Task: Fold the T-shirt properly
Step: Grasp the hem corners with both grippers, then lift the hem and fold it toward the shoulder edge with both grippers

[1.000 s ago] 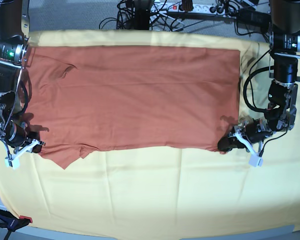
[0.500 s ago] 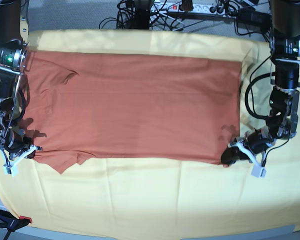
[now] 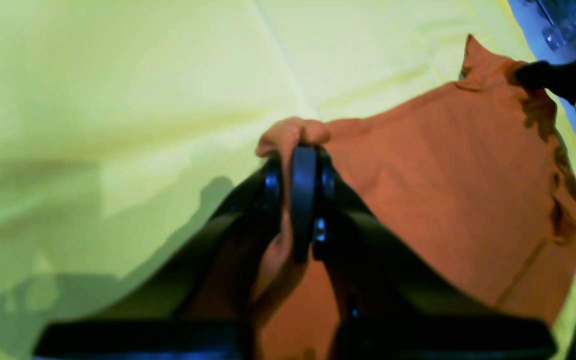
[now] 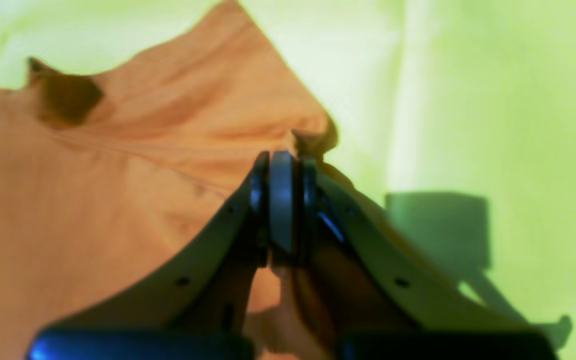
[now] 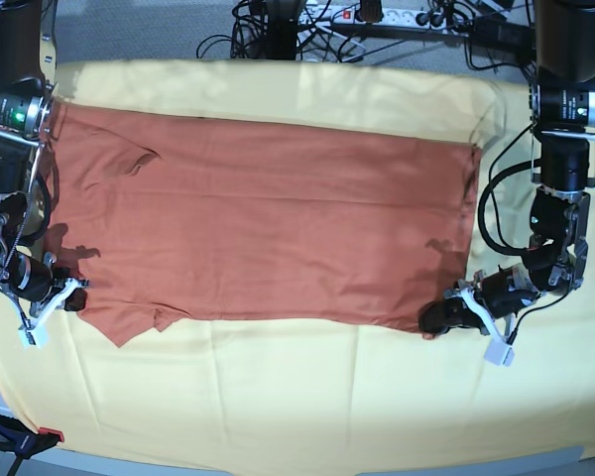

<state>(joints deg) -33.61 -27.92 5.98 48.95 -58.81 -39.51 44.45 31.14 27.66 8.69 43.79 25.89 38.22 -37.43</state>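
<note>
Both tools, left tool (image 3: 302, 160) and right tool (image 4: 284, 165), clamp T-shirt (image 5: 268, 228) corners, hiding the pinched fabric.

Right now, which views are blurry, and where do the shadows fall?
Both wrist views are soft: the left gripper and right gripper blur up close, each throwing a shadow on the yellow cloth. The base view is sharp; small shadows fall on the T-shirt.

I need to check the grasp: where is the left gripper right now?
In the base view the left gripper is low on the right, shut on the near right corner of the T-shirt, over the yellow cloth.
</note>
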